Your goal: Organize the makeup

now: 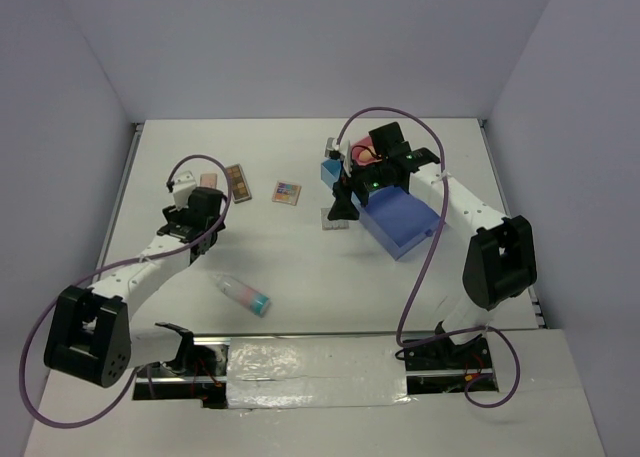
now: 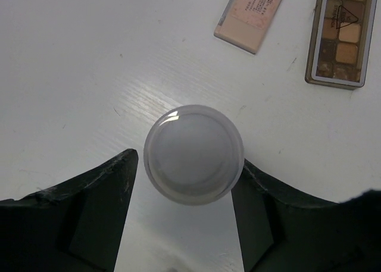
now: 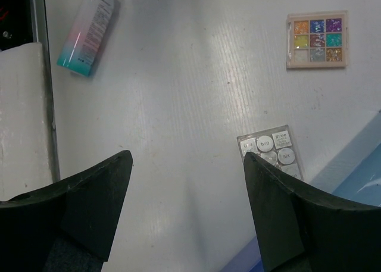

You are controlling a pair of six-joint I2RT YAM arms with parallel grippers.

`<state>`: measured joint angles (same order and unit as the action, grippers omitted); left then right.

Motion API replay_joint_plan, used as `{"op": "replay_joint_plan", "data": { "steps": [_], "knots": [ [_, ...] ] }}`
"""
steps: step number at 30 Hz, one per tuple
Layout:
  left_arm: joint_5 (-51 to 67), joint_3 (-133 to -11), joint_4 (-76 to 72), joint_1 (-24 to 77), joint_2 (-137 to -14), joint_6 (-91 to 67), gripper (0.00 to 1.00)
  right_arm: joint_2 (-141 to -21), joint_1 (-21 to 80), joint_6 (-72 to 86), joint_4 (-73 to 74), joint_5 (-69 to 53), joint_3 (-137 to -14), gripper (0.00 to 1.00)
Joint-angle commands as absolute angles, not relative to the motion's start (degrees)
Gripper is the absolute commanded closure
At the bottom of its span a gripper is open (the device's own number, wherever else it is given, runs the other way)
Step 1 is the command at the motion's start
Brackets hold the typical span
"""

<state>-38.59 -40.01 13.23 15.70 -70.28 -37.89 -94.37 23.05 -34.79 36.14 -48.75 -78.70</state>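
A white bottle (image 2: 193, 154) stands upright between the fingers of my left gripper (image 2: 186, 159). The jaws are open: the right finger touches the bottle and the left finger stands a little off it. In the top view the bottle is hidden by the left gripper (image 1: 195, 209). A peach palette (image 2: 253, 11) and a brown palette (image 2: 344, 37) lie just beyond. My right gripper (image 3: 187, 159) is open and empty above the table, its right finger over a grey palette (image 3: 272, 152). A multicoloured palette (image 3: 316, 40) and the teal-capped tube (image 3: 88, 31) lie apart. A peach sponge shows in the pink part of the tray.
The pink-and-blue tray (image 1: 400, 222) stands right of centre, under the right arm. The tube (image 1: 245, 295) lies near the front, left of centre. White walls close the table at the back and sides. A taped strip runs along the near edge by the arm bases.
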Motion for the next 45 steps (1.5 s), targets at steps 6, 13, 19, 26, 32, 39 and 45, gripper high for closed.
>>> {"op": "replay_joint_plan", "data": {
  "steps": [6, 13, 19, 26, 32, 39, 45],
  "knots": [
    [-37.5, -42.5, 7.5, 13.7, -72.9, -35.4, 0.32, -92.5, 22.9, -34.4, 34.3, -49.7, -78.9, 0.17],
    [-36.8, -42.0, 6.8, 12.8, -74.0, -35.2, 0.35, -92.4, 22.9, -34.3, 34.1, -49.8, -78.4, 0.17],
    [-35.2, -41.8, 5.5, 12.0, -74.4, -34.4, 0.37, -92.3, 22.9, -33.9, 34.0, -49.9, -78.1, 0.16],
    [-32.7, -42.2, 4.3, 11.8, -73.7, -32.2, 0.75, -92.4, 22.9, -33.8, 33.7, -50.4, -77.3, 0.16],
    [-24.6, -43.1, 4.7, 11.8, -70.2, -30.4, 1.0, -93.6, 22.9, -35.6, 37.4, -52.7, -77.9, 0.16],
    [-6.9, -43.9, 4.4, 11.8, -62.3, -31.4, 1.0, -95.3, 23.4, -35.1, 38.3, -53.7, -77.8, 0.17],
    [9.6, -43.2, 0.7, 11.8, -62.0, -41.6, 1.0, -92.5, 24.3, -28.4, 29.9, -46.6, -75.0, 0.0]
  ]
}}
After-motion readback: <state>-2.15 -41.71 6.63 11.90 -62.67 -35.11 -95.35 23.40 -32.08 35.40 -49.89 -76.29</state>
